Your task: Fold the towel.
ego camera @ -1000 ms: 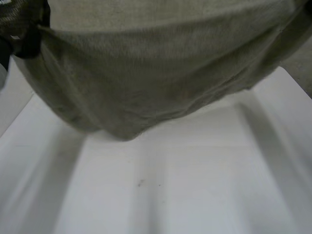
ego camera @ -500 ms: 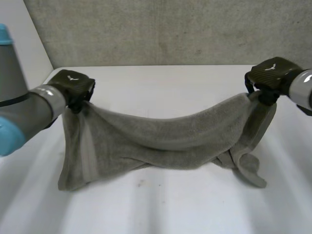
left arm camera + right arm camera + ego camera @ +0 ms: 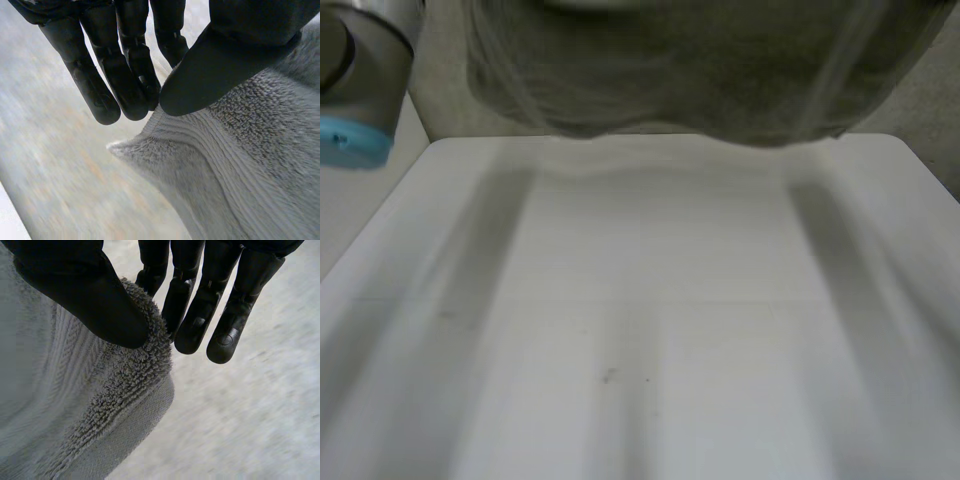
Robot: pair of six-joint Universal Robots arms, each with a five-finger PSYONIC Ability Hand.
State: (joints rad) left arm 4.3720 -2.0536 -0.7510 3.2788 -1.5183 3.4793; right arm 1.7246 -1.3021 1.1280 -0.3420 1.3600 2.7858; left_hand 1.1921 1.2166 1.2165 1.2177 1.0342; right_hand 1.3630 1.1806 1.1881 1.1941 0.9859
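Towel movement: we record that the towel [image 3: 700, 70] has risen since half a second ago. Then it sagged between both hands with its lower folds lying on the table [image 3: 650, 330]; now it hangs high and close to the head camera.
Towel position: held in the air across the upper part of the head view, with its lower edge clear of the table's far side.
Left hand: in the left wrist view, we see the left hand [image 3: 131, 65] pinching the towel [image 3: 250, 175] between its thumb and its nearly straight fingers. A corner of the cloth sticks out just past the fingertips.
Right hand: in the right wrist view, the right hand [image 3: 200, 305] pinches the towel [image 3: 65, 405] the same way, with the thumb pressed on the looped edge and the fingers behind it.
Left arm: the left arm [image 3: 360, 80] shows its grey joint and light-blue cap just beside the towel's left end.
Table: white, lying well below the cloth.
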